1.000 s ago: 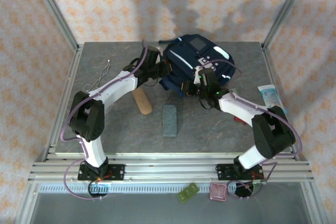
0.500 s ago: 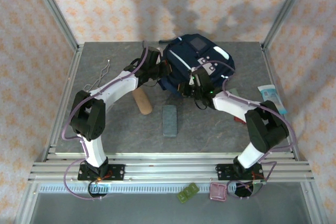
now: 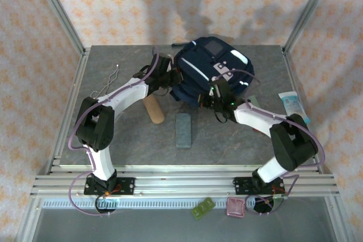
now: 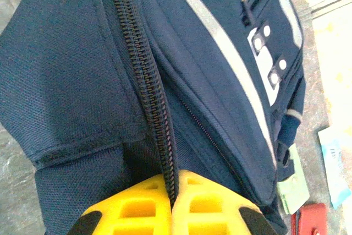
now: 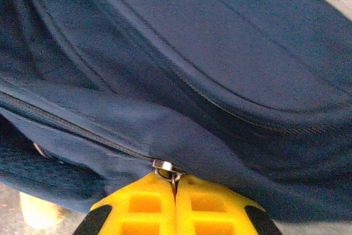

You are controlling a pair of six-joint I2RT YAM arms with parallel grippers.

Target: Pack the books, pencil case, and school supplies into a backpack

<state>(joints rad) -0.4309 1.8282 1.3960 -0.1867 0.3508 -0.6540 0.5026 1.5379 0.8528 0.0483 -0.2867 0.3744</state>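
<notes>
From above, your backpack [image 3: 218,66] lies at the table's far middle. The left gripper [image 3: 174,80] is on its left flank and the right gripper [image 3: 207,97] on its near edge. The tan case [image 3: 153,109] and grey case [image 3: 183,130] lie nearer you, unpacked.

At the left wrist, your left gripper [image 4: 172,191] is pinched tight on the zip [image 4: 146,81], whose line runs straight away from it. The packet [image 4: 335,163] has print too blurred to read.

At the right wrist, your right gripper [image 5: 175,182] is clamped on the pull [image 5: 166,167]. The closed teeth run off leftward, so I judge the opening stroke goes that way.
</notes>
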